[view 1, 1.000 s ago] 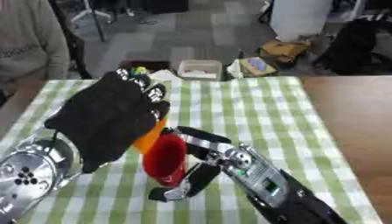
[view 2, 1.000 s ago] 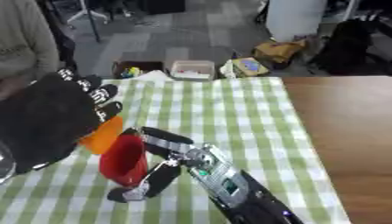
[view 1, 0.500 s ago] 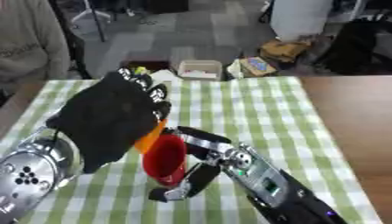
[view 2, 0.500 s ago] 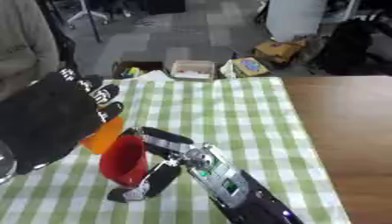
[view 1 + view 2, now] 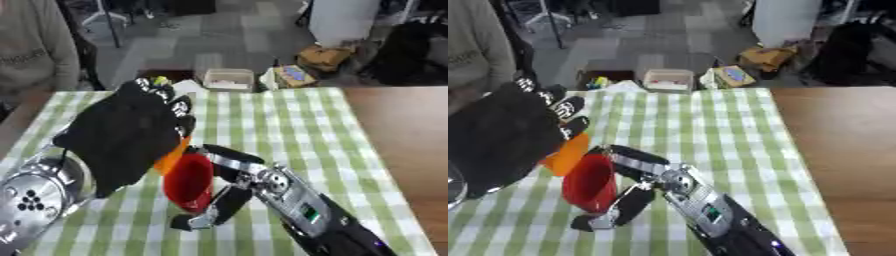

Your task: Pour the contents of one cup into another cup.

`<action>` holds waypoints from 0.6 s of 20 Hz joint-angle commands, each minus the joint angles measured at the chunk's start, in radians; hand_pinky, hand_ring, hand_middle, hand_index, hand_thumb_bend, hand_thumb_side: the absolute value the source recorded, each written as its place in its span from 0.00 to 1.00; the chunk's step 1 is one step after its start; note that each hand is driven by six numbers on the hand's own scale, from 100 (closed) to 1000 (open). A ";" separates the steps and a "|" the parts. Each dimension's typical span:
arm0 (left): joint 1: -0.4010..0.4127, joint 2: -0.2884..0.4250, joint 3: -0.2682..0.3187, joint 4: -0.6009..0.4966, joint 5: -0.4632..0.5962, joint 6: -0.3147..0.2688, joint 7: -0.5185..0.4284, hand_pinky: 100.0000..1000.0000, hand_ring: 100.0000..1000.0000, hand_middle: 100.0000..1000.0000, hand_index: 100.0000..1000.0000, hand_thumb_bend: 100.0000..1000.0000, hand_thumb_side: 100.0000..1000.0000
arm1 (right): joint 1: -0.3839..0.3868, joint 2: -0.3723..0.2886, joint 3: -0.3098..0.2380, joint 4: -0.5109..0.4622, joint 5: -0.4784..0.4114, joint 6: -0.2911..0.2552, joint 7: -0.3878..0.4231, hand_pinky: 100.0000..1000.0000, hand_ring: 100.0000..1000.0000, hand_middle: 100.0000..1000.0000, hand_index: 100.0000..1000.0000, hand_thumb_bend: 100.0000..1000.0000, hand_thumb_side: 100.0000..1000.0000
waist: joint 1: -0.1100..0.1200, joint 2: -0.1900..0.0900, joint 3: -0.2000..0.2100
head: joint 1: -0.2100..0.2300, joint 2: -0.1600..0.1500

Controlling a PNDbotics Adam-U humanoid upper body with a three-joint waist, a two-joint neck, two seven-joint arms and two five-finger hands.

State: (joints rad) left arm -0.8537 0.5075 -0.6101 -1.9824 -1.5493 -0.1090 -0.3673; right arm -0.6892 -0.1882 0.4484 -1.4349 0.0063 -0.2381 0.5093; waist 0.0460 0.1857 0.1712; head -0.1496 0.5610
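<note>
Gripping the red cup [image 5: 188, 182] with our right hand [image 5: 229, 186], fingers and thumb curled round its sides, we have it held up above the green-checked tablecloth [image 5: 289, 130] near the table's front. Our left hand [image 5: 127, 132] is closed round the orange cup [image 5: 566, 154], tipped just above and left of the red one.

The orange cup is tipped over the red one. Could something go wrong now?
Maybe. The orange cup sits tilted at the red cup's rim, so what it holds could fall onto the checked cloth. The left hand hides most of the orange cup, so aiming looks hard. The right hand grips the red cup at its side; a nudge might tip it.
</note>
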 commanded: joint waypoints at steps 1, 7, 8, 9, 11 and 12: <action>-0.018 0.007 0.039 -0.018 0.004 0.022 0.017 0.10 0.00 0.00 0.45 0.54 0.00 | -0.016 -0.009 -0.011 -0.016 -0.007 -0.002 0.000 0.08 0.17 0.33 0.35 0.32 0.00 | 0.001 -0.016 0.001 | 0.001 -0.002; -0.051 0.031 0.094 -0.018 0.026 0.029 0.085 0.11 0.00 0.00 0.45 0.54 0.00 | -0.013 -0.011 -0.012 -0.013 -0.008 -0.002 -0.001 0.08 0.17 0.33 0.36 0.32 0.00 | 0.003 -0.020 0.007 | 0.000 -0.001; -0.053 0.032 0.095 -0.018 0.028 0.025 0.092 0.11 0.00 0.00 0.45 0.54 0.00 | -0.013 -0.011 -0.012 -0.013 -0.008 -0.002 -0.001 0.08 0.17 0.33 0.36 0.32 0.00 | 0.003 -0.020 0.007 | 0.000 0.000; -0.054 0.031 0.095 -0.018 0.030 0.020 0.096 0.11 0.00 0.00 0.45 0.54 0.00 | -0.012 -0.011 -0.012 -0.013 -0.008 -0.002 -0.001 0.08 0.17 0.33 0.36 0.32 0.00 | 0.003 -0.020 0.007 | 0.001 0.000; -0.051 0.027 0.085 -0.018 0.028 0.010 0.093 0.11 0.00 0.00 0.45 0.54 0.00 | -0.012 -0.011 -0.013 -0.012 -0.009 -0.002 -0.001 0.08 0.17 0.33 0.36 0.32 0.00 | 0.003 -0.020 0.006 | 0.001 -0.001; -0.047 0.025 0.077 -0.018 0.025 0.006 0.087 0.11 0.00 0.00 0.45 0.54 0.00 | -0.012 -0.010 -0.012 -0.013 -0.009 -0.002 -0.001 0.08 0.17 0.33 0.36 0.32 0.00 | 0.003 -0.020 0.005 | 0.002 -0.001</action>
State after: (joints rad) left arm -0.8858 0.5175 -0.5401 -1.9824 -1.5252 -0.0978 -0.2812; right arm -0.6861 -0.1893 0.4439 -1.4347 0.0061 -0.2381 0.5093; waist 0.0473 0.1849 0.1766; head -0.1505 0.5610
